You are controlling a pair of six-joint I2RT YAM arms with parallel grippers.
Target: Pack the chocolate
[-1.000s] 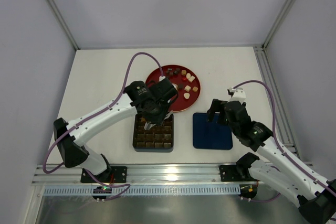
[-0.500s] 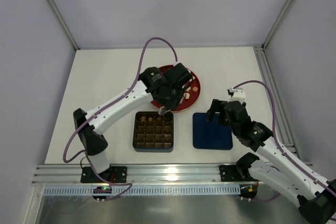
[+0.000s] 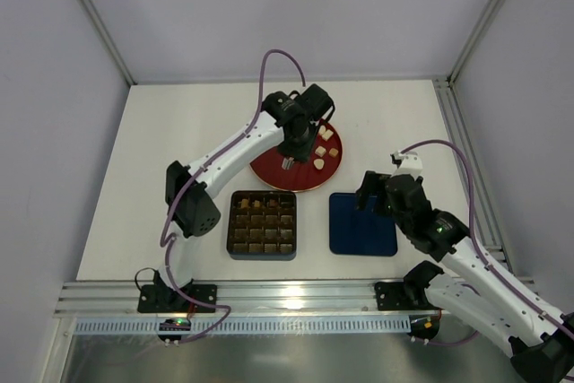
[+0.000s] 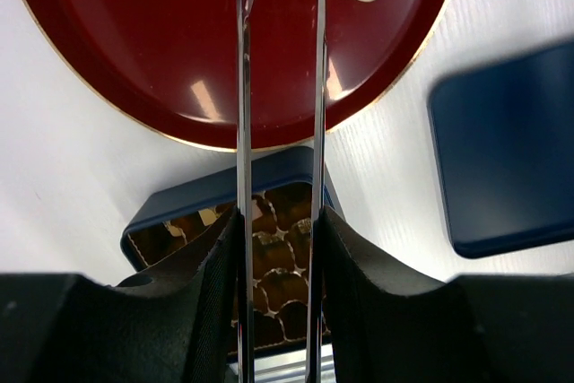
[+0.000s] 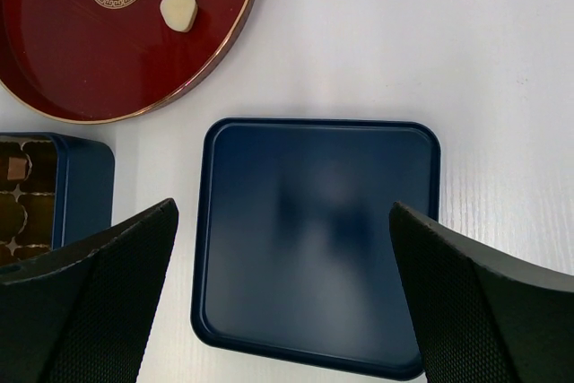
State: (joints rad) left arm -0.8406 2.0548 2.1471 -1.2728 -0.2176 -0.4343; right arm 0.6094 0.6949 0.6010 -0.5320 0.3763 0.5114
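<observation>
I've got the left gripper (image 3: 287,164) hanging over the red plate (image 3: 273,175), its thin blades partway apart with nothing between them. The chocolate (image 5: 178,10) is split: a few cream and brown pieces on the plate's far right side, and a bunch of brown ones in the grid cells of the blue box (image 3: 261,255) right beside the plate. My right gripper (image 5: 282,213) gapes wide over the dark blue lid (image 3: 362,223), holding nothing.

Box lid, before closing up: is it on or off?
Off: the lid lies flat beside the open box, whose compartments show.
</observation>
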